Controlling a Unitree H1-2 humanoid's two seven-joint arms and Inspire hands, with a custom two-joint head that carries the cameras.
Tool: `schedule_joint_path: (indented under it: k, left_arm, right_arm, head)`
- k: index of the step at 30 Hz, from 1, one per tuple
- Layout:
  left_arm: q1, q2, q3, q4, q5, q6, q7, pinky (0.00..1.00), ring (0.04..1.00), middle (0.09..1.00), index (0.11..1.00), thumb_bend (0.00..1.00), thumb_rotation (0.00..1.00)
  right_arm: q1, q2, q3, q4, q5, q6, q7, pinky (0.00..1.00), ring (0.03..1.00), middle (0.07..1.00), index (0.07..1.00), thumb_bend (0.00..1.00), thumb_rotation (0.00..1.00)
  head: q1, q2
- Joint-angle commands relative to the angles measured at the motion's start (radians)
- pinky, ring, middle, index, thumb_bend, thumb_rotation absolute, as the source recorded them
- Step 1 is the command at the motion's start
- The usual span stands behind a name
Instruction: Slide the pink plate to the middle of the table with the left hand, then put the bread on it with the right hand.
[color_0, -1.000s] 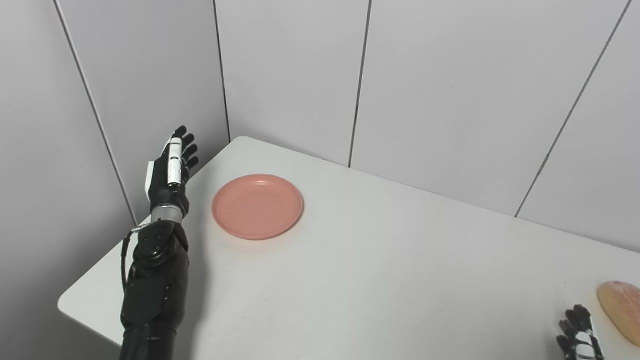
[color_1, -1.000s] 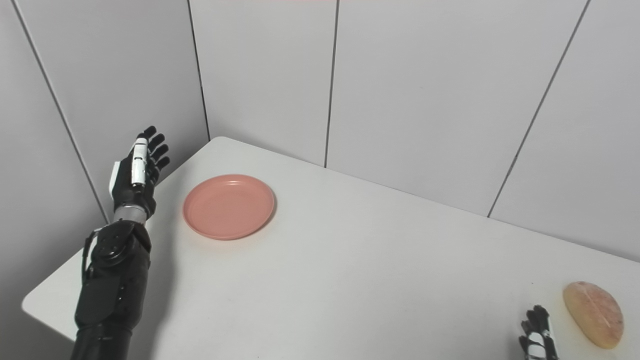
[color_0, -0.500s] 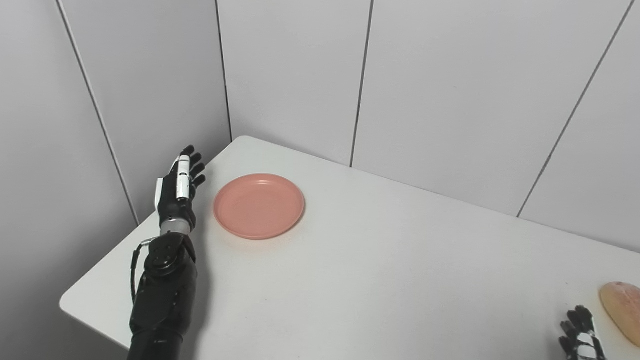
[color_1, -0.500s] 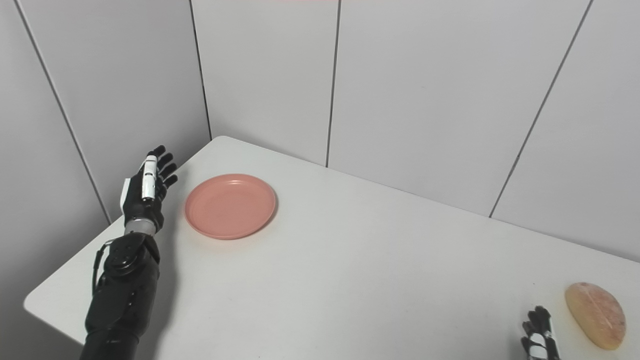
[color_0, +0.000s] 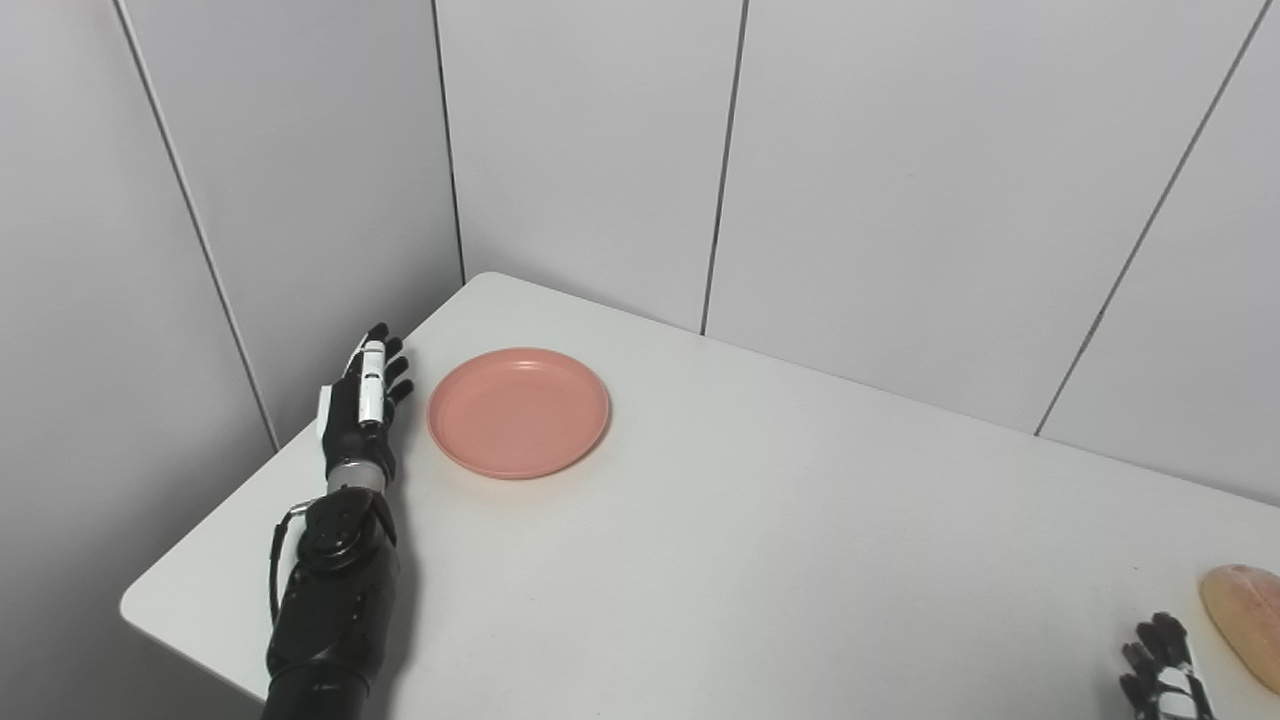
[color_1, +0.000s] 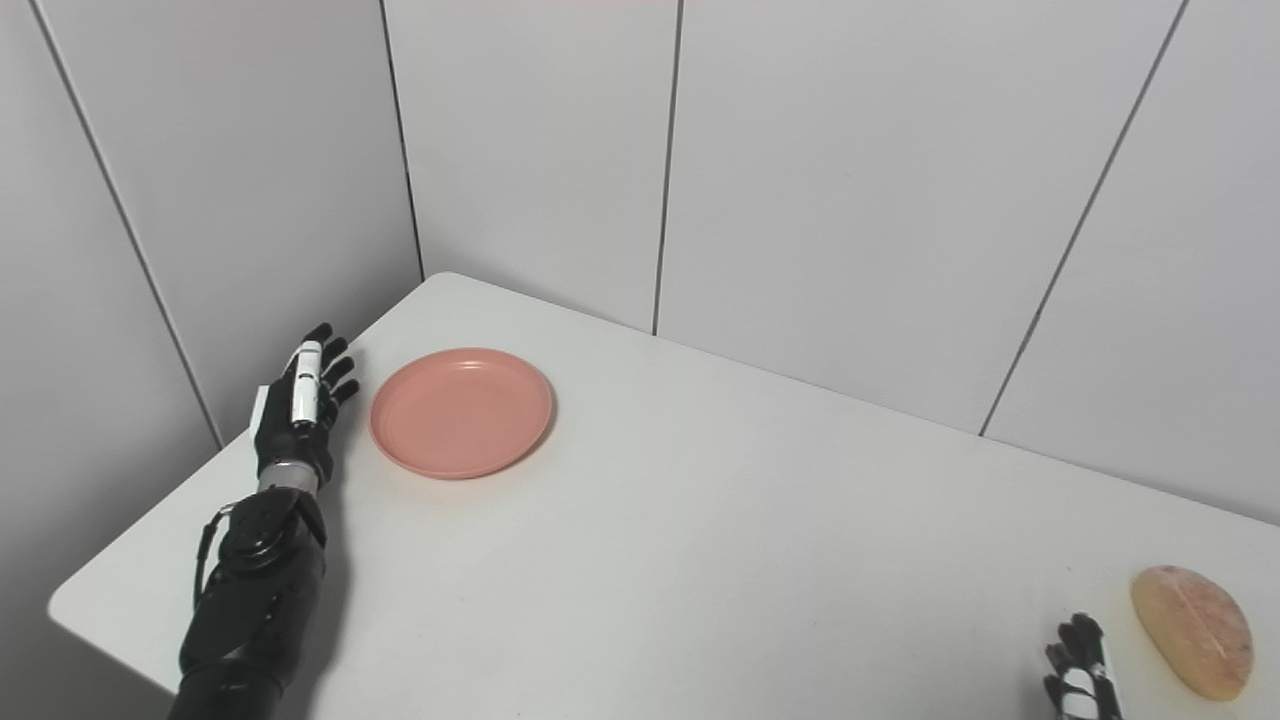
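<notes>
- Right eye view puts the left hand (color_1: 300, 405) at the far left edge of the surface (color_1: 700, 520), just beside the pink plate (color_1: 460, 412) but apart from it, with a thin strip of bare top between the fingers and the rim.
- The plate lies directly to that hand's right, so a sideways push toward the centre looks like the natural move; the hand stands edge-on with its fingers straight and spread, holding nothing.
- The plate is round, so it has no long axis to line up with; it sits flat near the far-left corner, well short of the middle.
- The bread (color_1: 1192, 630) rests near the right edge, its long axis running from near to far, just beside the right hand (color_1: 1078, 680).
- Only the right hand's fingers and part of the hand behind them show at the bottom edge, so I cannot tell whether it is spread or closed.
- The left hand is much the nearer to the plate, the right to the bread.
- No brand, label or writing is readable anywhere.
</notes>
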Motion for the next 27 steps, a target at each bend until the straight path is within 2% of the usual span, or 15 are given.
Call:
schedule_joint_path:
  k: [1, 4, 11, 19, 23, 27]
  left_arm:
    - [-0.026, 0.032, -0.006, -0.002, 0.004, -0.051, -0.008, 0.88, 0.908, 0.903, 0.876, 0.26, 0.97]
    - [-0.027, 0.025, -0.008, 0.026, -0.005, -0.058, -0.008, 0.89, 0.902, 0.902, 0.879, 0.27, 0.99]
    - [-0.028, 0.02, -0.043, 0.086, -0.011, -0.079, -0.028, 0.89, 0.895, 0.904, 0.887, 0.26, 1.0]
    - [-0.052, -0.004, -0.063, 0.108, -0.022, -0.057, -0.024, 0.9, 0.89, 0.889, 0.873, 0.25, 1.0]
    - [-0.071, -0.006, -0.073, 0.146, -0.037, -0.072, -0.047, 0.92, 0.907, 0.9, 0.877, 0.24, 0.98]
    - [-0.082, 0.004, -0.115, 0.18, -0.008, -0.085, -0.051, 0.88, 0.888, 0.888, 0.861, 0.25, 0.99]
  right_arm:
    - [0.013, -0.007, -0.006, -0.005, 0.0, -0.006, 0.004, 0.99, 0.965, 0.962, 0.959, 0.09, 1.0]
    - [0.014, -0.006, -0.004, -0.011, -0.003, 0.006, 0.003, 1.0, 0.967, 0.961, 0.956, 0.09, 1.0]
    - [0.012, -0.006, -0.004, 0.003, -0.013, -0.013, 0.002, 0.97, 0.953, 0.948, 0.941, 0.12, 1.0]
    - [0.015, -0.001, 0.0, -0.006, -0.02, -0.007, 0.0, 0.97, 0.954, 0.953, 0.946, 0.13, 1.0]
    - [0.016, 0.004, -0.002, -0.019, -0.014, 0.027, -0.002, 0.98, 0.962, 0.956, 0.946, 0.12, 1.0]
    - [0.019, 0.004, 0.0, -0.024, -0.016, 0.022, 0.0, 0.96, 0.954, 0.951, 0.941, 0.12, 1.0]
  head:
    - [-0.003, 0.0]
    - [-0.005, 0.001]
    - [-0.008, -0.002]
    - [-0.017, 0.001]
    - [-0.025, 0.003]
    - [-0.031, 0.004]
